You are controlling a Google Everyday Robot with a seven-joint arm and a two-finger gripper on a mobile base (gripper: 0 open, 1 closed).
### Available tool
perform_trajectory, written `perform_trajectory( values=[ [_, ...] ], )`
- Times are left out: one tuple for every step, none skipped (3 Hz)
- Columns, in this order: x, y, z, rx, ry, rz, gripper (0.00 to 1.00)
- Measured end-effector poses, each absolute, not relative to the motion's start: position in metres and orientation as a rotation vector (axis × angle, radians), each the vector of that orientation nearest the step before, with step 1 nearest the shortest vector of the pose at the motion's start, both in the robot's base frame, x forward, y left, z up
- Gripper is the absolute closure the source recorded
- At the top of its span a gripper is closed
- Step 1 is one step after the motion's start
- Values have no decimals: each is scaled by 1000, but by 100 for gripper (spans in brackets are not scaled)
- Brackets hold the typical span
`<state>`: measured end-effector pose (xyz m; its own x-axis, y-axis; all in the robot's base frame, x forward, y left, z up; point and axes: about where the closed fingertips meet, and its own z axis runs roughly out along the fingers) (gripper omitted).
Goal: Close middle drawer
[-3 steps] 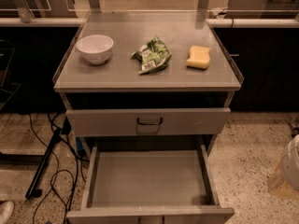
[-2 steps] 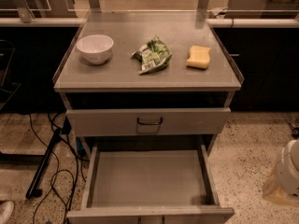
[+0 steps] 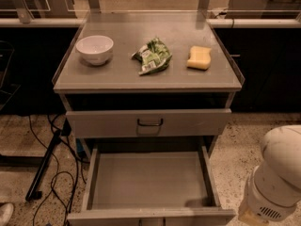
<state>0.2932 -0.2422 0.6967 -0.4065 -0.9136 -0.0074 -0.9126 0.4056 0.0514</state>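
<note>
Arm [image 3: 277,173] edged inward | pincer unseen | middle drawer [image 3: 150,180] open | speckled floor [image 3: 256,126]

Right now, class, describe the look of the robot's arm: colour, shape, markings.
Only one arm segment shows, lower right: rounded, off-white casing in two bulbous parts, with a small slotted vent near the bottom. No cables or markings visible. The claw is outside the picture.
</note>
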Motion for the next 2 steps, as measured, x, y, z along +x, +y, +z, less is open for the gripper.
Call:
perform_trajectory(
  values=[
    [288,-211,634,1672,-2582,-160,100],
    [288,-211,634,1672,-2582,-160,100]
  ],
)
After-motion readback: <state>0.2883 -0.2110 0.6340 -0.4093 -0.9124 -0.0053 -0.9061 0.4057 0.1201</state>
